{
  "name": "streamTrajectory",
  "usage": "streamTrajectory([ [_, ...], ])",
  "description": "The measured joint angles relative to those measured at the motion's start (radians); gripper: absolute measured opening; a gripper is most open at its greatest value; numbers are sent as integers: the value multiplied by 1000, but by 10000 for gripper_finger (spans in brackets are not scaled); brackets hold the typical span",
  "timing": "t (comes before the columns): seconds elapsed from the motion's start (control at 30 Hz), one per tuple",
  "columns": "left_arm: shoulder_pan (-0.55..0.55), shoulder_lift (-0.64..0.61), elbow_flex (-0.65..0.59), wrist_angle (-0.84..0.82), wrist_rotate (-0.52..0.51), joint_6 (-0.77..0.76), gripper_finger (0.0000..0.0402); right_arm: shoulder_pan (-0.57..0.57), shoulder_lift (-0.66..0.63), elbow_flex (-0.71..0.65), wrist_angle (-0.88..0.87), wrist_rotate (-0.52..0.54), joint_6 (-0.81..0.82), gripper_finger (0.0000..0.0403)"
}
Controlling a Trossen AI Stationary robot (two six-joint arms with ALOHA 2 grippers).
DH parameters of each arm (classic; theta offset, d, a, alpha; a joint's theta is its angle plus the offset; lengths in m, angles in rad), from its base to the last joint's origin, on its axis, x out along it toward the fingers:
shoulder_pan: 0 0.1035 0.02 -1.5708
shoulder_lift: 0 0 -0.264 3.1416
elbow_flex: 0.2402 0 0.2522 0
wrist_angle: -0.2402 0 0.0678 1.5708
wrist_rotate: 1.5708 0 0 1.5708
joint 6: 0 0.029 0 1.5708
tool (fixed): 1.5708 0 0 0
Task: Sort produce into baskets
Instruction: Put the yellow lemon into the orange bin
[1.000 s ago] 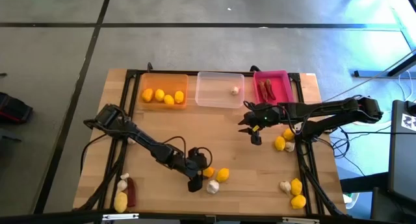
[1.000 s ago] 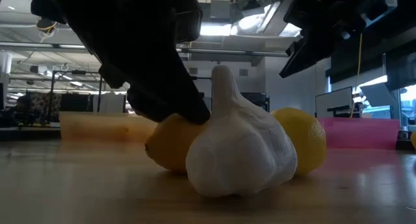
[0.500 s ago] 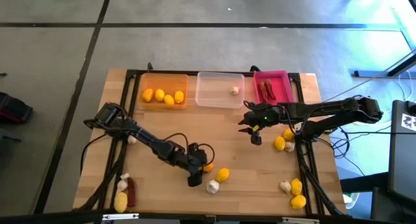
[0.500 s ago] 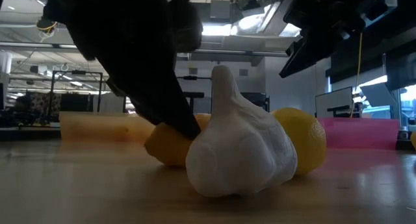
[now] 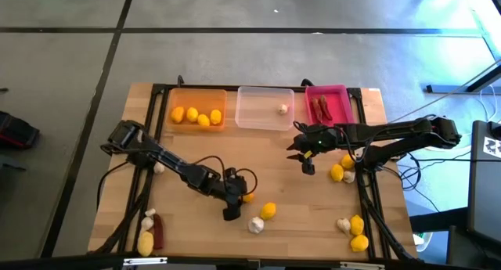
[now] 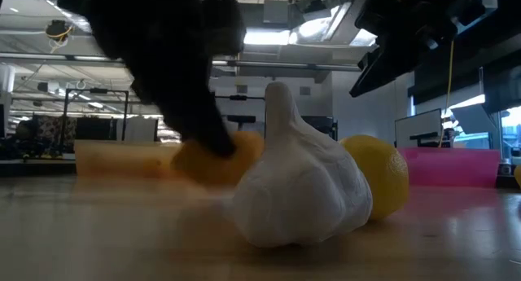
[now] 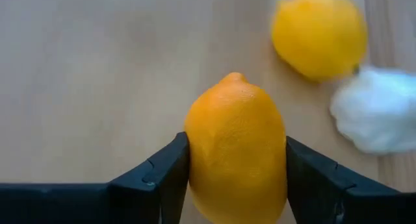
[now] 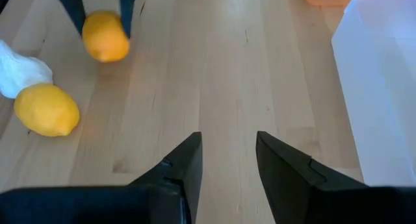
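My left gripper [image 5: 237,201] is shut on an orange-yellow lemon [image 7: 236,146] near the table's middle front, a little above the wood. It shows as a dark shape over the lemon [image 6: 213,157] in the low view. My right gripper [image 5: 302,157] is open and empty over the table's right middle, in front of the trays. The orange tray [image 5: 197,98] holds several lemons. The clear tray [image 5: 254,109] holds one garlic bulb [image 5: 282,109]. The pink tray [image 5: 338,94] holds dark red chilies [image 5: 322,107]. All three trays stand along the far edge. My left gripper pinches the lemon's two long sides [image 7: 195,152] between its two fingers, one finger [image 7: 166,175] on each side. The fingers lie along the lemon and slant down from above. The lemon's pointed tip [image 7: 234,76] points away from the gripper. The lemon seems lifted clear of the table.
A yellow lemon [image 5: 268,210] and a garlic bulb [image 5: 256,225] lie just right of my left gripper. Lemons [image 5: 337,173] and garlic lie by the right edge, and more lemons [image 5: 358,232] at the front right. A lemon [image 5: 145,243], a chili [image 5: 158,232] and garlic [image 5: 148,220] lie front left.
My left gripper has risen and drawn a little toward the far edge with the lemon. The lemon has come up off the table, away from the garlic bulb and the other lemon, which stay in place.
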Motion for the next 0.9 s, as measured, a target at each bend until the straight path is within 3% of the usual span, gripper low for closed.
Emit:
streamTrajectory([
  [0.27, 59, -147, 2, -163, -73, 34, 205, 0, 0, 0, 2, 0, -9, 138],
  [0.5, 168, -302, 3, -339, -84, 101, 207, 0, 0, 0, 3, 84, -47, 138],
  [0.7, 309, -413, 3, -455, -160, 224, 209, 0, 0, 0, 16, 148, -83, 138],
  [0.9, 527, -488, -33, -485, -151, 326, 209, 0, 0, 0, 57, 194, -123, 138],
])
